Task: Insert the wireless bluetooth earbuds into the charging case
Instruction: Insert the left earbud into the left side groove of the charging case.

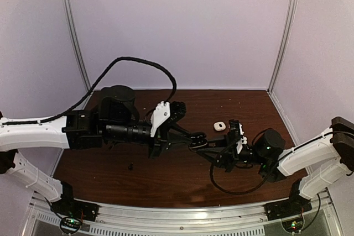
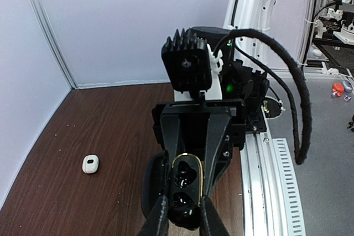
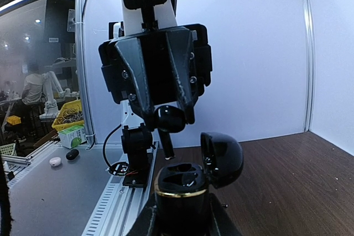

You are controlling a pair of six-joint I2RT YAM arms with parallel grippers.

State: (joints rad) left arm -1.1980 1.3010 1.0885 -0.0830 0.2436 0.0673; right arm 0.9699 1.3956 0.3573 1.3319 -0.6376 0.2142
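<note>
My right gripper (image 3: 181, 215) is shut on the black charging case (image 3: 182, 187), which has a gold rim. It holds the case upright above the table with the lid (image 3: 222, 158) swung open. Two sockets show in the case top (image 2: 186, 183); whether either holds an earbud I cannot tell. My left gripper (image 2: 183, 202) is shut on a black earbud (image 3: 170, 119) just above the case, stem pointing down at the near socket. In the top view the two grippers (image 1: 197, 138) (image 1: 206, 148) meet at mid-table.
A small white rounded case (image 1: 220, 126) lies on the brown table (image 1: 166, 181) behind the right gripper, also in the left wrist view (image 2: 90, 163). A tiny dark object (image 1: 131, 165) lies front left. Grey walls enclose three sides; a metal rail (image 1: 182, 214) runs along the near edge.
</note>
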